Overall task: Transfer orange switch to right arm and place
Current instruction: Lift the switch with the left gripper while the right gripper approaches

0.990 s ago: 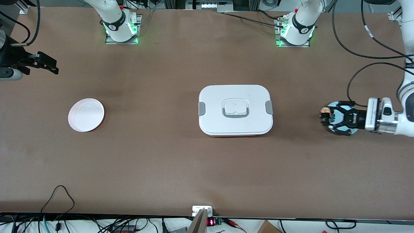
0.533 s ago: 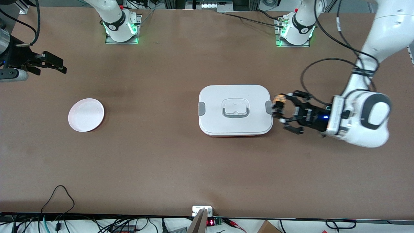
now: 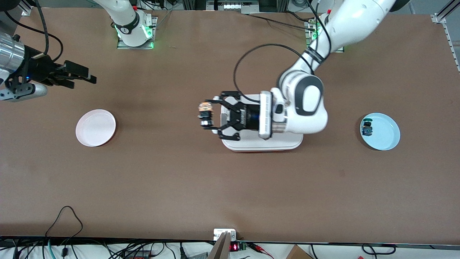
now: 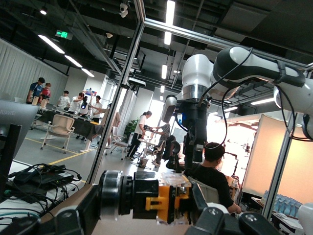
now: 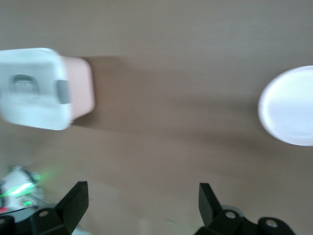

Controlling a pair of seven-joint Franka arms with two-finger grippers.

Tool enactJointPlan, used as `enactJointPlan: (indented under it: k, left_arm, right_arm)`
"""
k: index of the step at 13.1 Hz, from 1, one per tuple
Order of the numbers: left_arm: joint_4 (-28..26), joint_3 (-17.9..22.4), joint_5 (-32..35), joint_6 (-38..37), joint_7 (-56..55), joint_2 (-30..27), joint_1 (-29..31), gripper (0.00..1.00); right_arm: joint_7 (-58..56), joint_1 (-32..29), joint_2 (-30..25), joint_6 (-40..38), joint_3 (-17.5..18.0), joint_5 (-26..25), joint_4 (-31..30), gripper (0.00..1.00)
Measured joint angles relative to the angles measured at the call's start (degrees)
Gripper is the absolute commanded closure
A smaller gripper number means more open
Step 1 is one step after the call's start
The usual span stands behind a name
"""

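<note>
Left gripper (image 3: 208,117), over the lid's edge of the white box (image 3: 262,144), pinching the orange switch (image 3: 205,109) (sideways, in the air). Right gripper (image 3: 77,73), open wide and empty, over bare table near the pink plate (image 3: 95,127).

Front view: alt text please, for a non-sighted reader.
The left gripper holds the orange-capped black switch over the table beside the white lidded box. The open right gripper hovers over bare table near the white round plate.
</note>
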Motion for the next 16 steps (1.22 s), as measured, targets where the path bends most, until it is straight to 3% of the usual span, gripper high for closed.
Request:
enactJointPlan:
  k: [4, 7, 11, 13, 16]
  left_arm:
    - [2.31, -0.01, 0.00, 15.09, -6.19, -2.11, -6.92, 1.00]
    - [2.88, -0.06, 0.00, 24.43, -8.33, -3.71, -12.00, 1.00]
    - [2.98, -0.05, -0.01, 31.14, -10.15, -6.86, -15.35, 1.00]
    - [2.97, -0.03, -0.01, 31.45, -10.27, -7.09, -15.50, 1.00]
    - [2.95, 0.22, -0.01, 31.47, -10.37, -7.09, -15.50, 1.00]
  right_arm:
    - [-2.58, 0.04, 2.61, -0.18, 0.10, 19.46, -1.58, 0.00]
    - [-4.45, -0.48, 4.12, -1.37, -0.02, 37.21, -7.32, 0.00]
    - [-2.61, -1.87, 6.59, -2.41, -0.15, 54.22, -11.94, 0.00]
    - [0.84, -2.01, 8.33, -3.01, -0.16, 60.62, -12.05, 0.00]
    - [1.51, -1.87, 9.98, -5.48, -0.08, 63.53, -12.05, 0.00]
